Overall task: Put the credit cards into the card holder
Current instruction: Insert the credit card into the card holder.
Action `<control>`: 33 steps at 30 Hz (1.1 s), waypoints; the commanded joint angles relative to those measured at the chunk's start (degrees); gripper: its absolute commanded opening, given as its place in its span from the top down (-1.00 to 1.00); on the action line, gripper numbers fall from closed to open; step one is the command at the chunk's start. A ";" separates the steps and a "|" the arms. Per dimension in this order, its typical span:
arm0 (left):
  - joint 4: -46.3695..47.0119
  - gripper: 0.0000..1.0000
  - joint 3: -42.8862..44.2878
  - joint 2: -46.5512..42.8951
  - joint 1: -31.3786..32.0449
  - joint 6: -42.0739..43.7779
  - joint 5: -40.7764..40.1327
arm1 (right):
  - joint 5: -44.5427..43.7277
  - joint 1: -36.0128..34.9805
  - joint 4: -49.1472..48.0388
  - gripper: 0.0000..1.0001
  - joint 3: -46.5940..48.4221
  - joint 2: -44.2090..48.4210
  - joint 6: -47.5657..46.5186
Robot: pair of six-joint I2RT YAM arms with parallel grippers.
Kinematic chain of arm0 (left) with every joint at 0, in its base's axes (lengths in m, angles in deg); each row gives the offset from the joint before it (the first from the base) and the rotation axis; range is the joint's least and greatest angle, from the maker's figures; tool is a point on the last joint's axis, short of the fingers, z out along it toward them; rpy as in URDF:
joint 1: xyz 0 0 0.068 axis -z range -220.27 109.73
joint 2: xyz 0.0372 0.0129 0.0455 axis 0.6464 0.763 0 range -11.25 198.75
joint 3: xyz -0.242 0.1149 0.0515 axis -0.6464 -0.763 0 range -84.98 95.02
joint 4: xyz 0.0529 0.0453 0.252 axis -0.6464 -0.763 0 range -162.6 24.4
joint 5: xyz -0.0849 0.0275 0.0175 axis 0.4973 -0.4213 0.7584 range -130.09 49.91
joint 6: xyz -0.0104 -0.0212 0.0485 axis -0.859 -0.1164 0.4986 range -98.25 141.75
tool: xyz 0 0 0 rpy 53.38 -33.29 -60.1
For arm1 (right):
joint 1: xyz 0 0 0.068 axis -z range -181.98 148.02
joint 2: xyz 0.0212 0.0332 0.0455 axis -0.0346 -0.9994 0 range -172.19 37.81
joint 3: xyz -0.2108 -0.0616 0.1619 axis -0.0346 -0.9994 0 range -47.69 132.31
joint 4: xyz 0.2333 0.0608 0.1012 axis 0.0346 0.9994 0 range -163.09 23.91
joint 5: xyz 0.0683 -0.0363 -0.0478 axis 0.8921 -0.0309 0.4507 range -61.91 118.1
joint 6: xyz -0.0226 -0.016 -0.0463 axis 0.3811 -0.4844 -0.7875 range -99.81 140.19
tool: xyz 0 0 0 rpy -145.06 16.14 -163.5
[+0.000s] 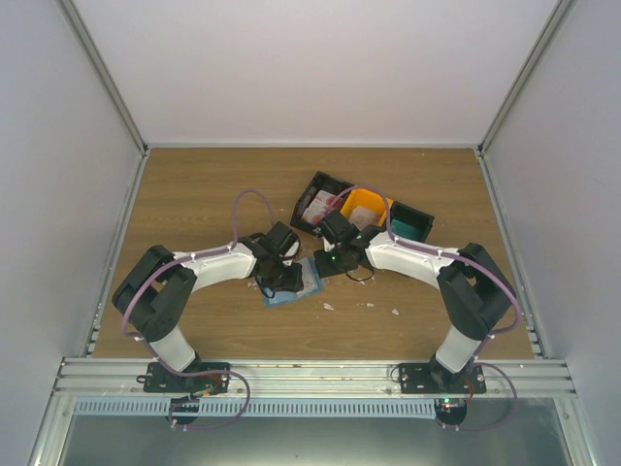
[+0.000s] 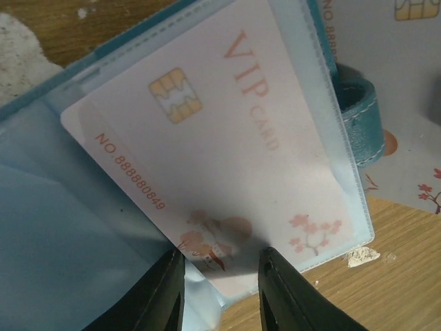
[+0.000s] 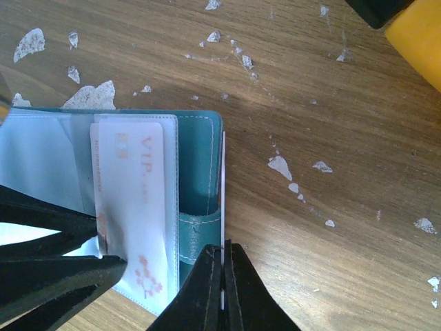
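one card holder [image 3: 196, 165], one tray [image 1: 361, 216] (three compartments), two arms

The left gripper [image 2: 217, 286] is covering the near edge of the VIP card [image 2: 220, 152], and the card holder [image 2: 62, 227] is running off the wrist view's left edge, blurry.

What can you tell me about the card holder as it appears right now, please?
The card holder lies open on the wooden table, between the arms. Its cover is teal, leather-like, with pale stitching and a strap loop; inside are clear plastic sleeves. A white VIP card with a gold chip, an orange number and blossom print sits in one sleeve. The left gripper has its fingers on either side of that sleeve's edge, and the right gripper is shut on another VIP card beside the cover's edge.
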 commanded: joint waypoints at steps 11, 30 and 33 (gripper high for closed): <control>0.26 0.12 -0.09 -3.78 1.36 0.29 -7.34 | -7.47 -0.25 -1.90 0.99 -1.99 5.01 0.14; 4.66 0.35 -15.49 -20.46 -5.86 -4.39 -6.39 | 24.62 3.06 -25.19 0.99 -8.38 4.00 1.51; 4.01 0.37 -15.67 -18.33 -7.56 -2.01 -5.78 | 27.86 4.25 -26.97 0.99 -8.99 0.68 2.78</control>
